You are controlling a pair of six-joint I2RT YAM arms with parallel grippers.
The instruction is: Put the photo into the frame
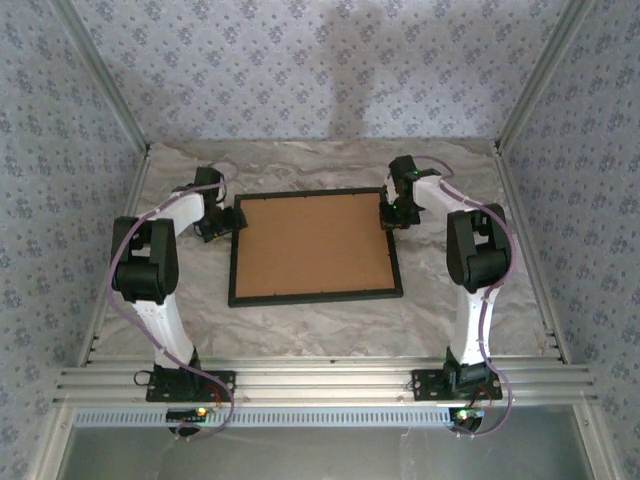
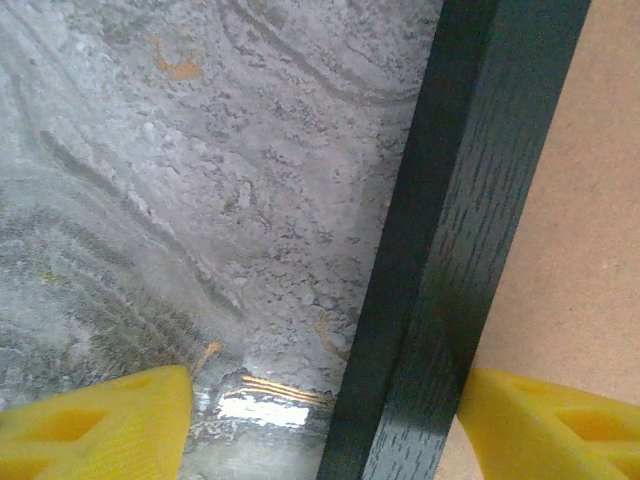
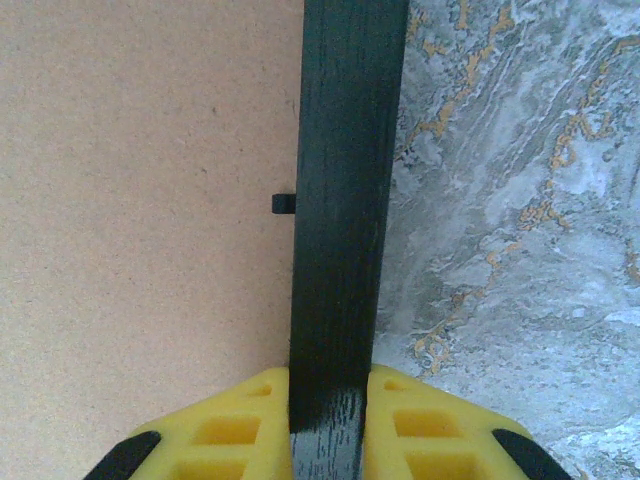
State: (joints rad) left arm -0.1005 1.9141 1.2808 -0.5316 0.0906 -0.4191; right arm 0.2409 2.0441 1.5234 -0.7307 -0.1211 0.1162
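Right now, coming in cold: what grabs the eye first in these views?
The black frame lies flat mid-table on the marbled grey table, filled by a plain brown backing board. The right gripper is pinched on the frame's right rail near the far corner. The left gripper straddles the left rail with its yellow fingers apart.

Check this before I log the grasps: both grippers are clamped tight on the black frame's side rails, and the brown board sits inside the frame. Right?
Not quite: only the right gripper is clamped on the frame. The left wrist view shows the left gripper open, its fingers straddling the left rail with table in the gap. The brown board sits inside the frame.
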